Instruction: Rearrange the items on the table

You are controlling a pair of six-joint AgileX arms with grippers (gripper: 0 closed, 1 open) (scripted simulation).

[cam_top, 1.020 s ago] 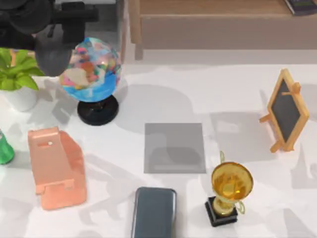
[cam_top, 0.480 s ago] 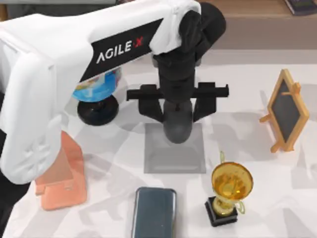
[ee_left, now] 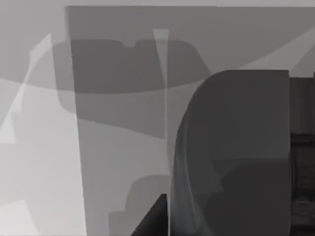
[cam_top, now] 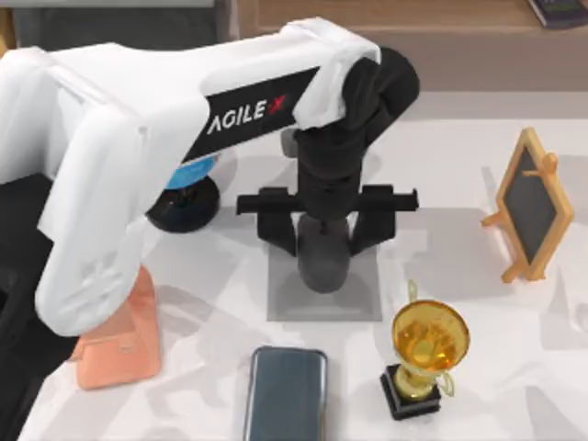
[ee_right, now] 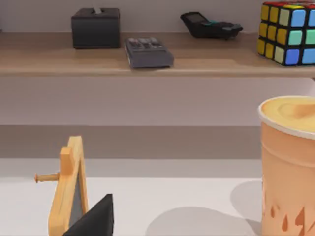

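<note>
- Since half a second ago, my left arm has drawn slightly toward the table's near edge, carrying the dark grey mouse (cam_top: 322,261) a little closer to the centre of the grey square pad (cam_top: 363,299).
- Nearest the front edge of the white table (cam_top: 211,276), the slate-grey smartphone (cam_top: 286,393) lies flat, well apart from the mouse and just in front of the pad.
- Beside the phone, on the right, stands a gold trophy (cam_top: 426,349) on a black base.
- At the front left lies a salmon-coloured phone stand (cam_top: 124,344), partly hidden under my left arm.
- Over the pad hangs my left gripper (cam_top: 323,248), its two black fingers narrowed onto the mouse and holding it from both sides.
- In the left wrist view, the mouse (ee_left: 236,152) looms dark against the pad (ee_left: 118,123); whether it touches the pad I cannot tell.
- Farther back on the left, a globe (cam_top: 188,175) peeks out beneath my arm.
- On the far right stands a small wooden-framed chalkboard (cam_top: 531,204).
- From the right wrist view, I cannot tell how my right gripper's fingers stand; it sees the chalkboard's edge (ee_right: 69,191), an orange cup (ee_right: 288,167) and a shelf (ee_right: 147,64) beyond.
</note>
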